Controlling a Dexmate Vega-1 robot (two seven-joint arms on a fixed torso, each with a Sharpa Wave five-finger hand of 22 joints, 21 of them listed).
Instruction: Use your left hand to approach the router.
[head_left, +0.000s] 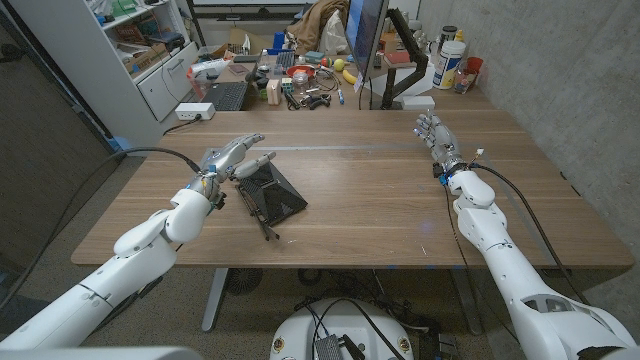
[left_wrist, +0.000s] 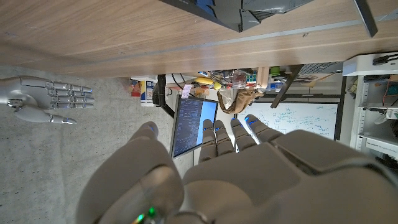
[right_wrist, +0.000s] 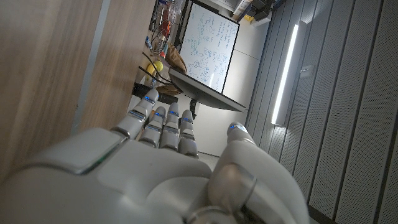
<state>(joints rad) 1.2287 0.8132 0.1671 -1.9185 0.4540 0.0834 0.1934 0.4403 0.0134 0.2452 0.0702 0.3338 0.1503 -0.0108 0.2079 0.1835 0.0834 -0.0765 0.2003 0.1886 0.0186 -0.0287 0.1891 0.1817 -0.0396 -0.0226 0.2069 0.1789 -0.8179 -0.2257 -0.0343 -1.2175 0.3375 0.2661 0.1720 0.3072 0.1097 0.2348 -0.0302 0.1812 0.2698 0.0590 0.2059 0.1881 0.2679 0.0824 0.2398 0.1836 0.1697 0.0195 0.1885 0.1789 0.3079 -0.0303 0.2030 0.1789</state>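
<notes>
Cluttered desks, a monitor and white shelving fill the upper part of the head view, behind a wooden tabletop. On it, left of centre in the frame, lies the router, a flat black box with thin antennas trailing toward the lower edge. Just beside its upper-left corner hovers the left robot hand, fingers spread and holding nothing; no fingertip touches the casing. At the right of the frame, well apart from the router, stands the right robot hand, fingers extended and empty. Judging by this, the approach looks incomplete: the left hand still has to come down to the router before any closing move.
</notes>
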